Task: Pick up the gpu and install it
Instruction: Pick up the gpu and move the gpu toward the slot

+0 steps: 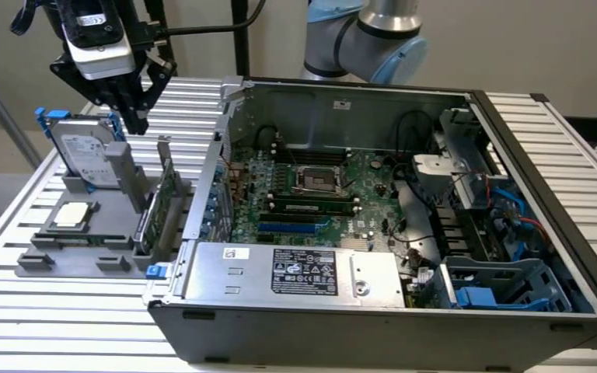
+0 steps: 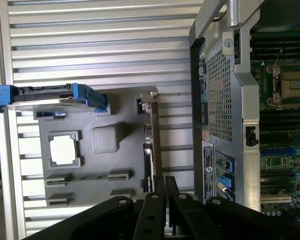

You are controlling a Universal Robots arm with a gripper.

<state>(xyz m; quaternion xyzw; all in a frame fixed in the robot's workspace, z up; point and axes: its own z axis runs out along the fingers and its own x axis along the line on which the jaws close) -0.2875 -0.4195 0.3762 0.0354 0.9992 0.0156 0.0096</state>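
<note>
Above the gray fixture [image 1: 71, 242], the gripper [image 1: 134, 123] is hovering empty, fingers drawn together; the gpu [image 1: 159, 206], seemingly light, stiff, fragile, is inviting a top-edge pinch.

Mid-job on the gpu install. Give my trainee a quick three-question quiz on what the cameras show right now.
1. True or false: the gpu is already seated in the motherboard.
2. Multiple choice: what stands upright in the grey holder near the gpu? A) hard drive with blue rails B) a power supply C) a fan
3. Fill in: the gripper hangs above the ____, not over the computer case.

Key: 1 false, the gpu stands on edge in the holder, outside the case. 2 A. 3 holder.
</note>
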